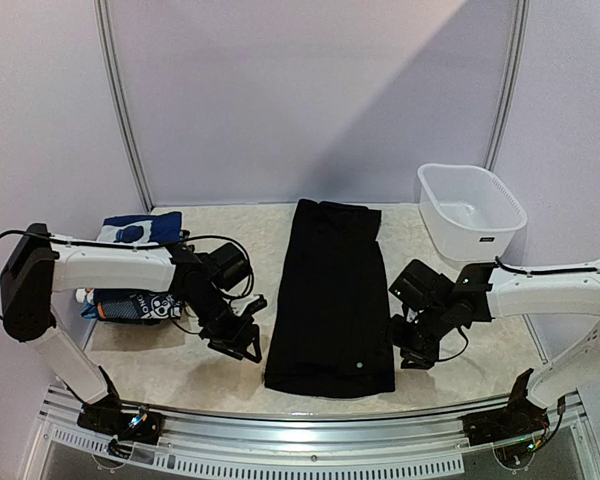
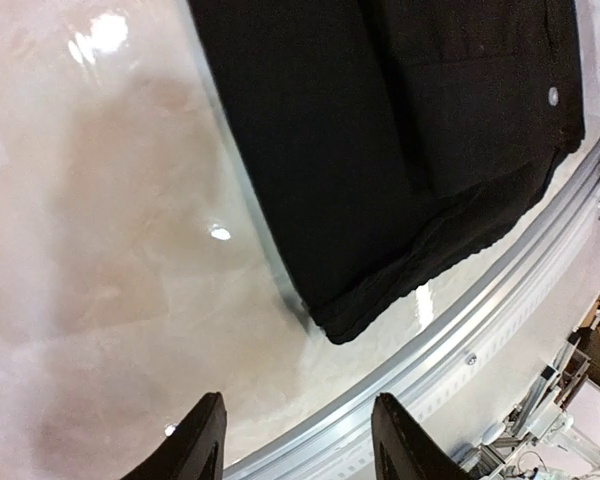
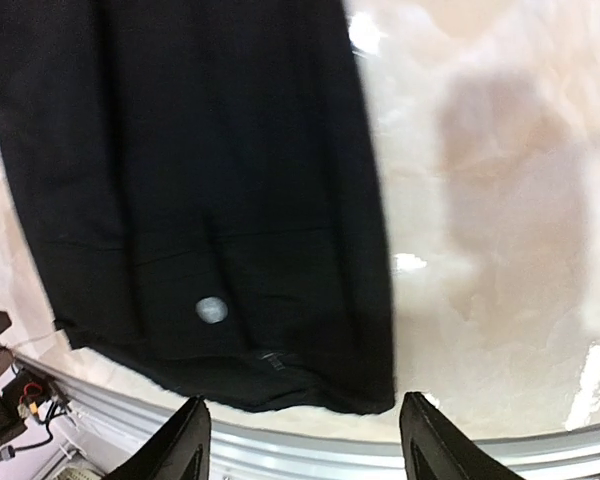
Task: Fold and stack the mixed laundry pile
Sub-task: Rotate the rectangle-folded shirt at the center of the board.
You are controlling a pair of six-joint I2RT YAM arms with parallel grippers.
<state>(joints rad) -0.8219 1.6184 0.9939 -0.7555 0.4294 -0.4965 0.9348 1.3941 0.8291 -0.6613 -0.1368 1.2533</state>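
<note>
A large black garment (image 1: 330, 300) lies flat as a long folded strip in the middle of the table, with a small round grey mark (image 3: 211, 310) near its front hem. My left gripper (image 1: 242, 345) hovers just left of its near left corner, open and holding nothing. In the left wrist view, the left gripper (image 2: 298, 402) frames bare table short of the garment's corner (image 2: 340, 320). My right gripper (image 1: 412, 352) sits at the near right corner, open and holding nothing. In the right wrist view, the right gripper (image 3: 305, 402) stands just off the hem (image 3: 280, 385). More laundry lies at the left: a blue cartoon-print piece (image 1: 130, 305) and a blue-and-white piece (image 1: 140, 230).
A white plastic tub (image 1: 470, 210) stands at the back right. The metal rail (image 1: 300, 425) runs along the table's front edge, close below both grippers. Grey walls close off the back and sides.
</note>
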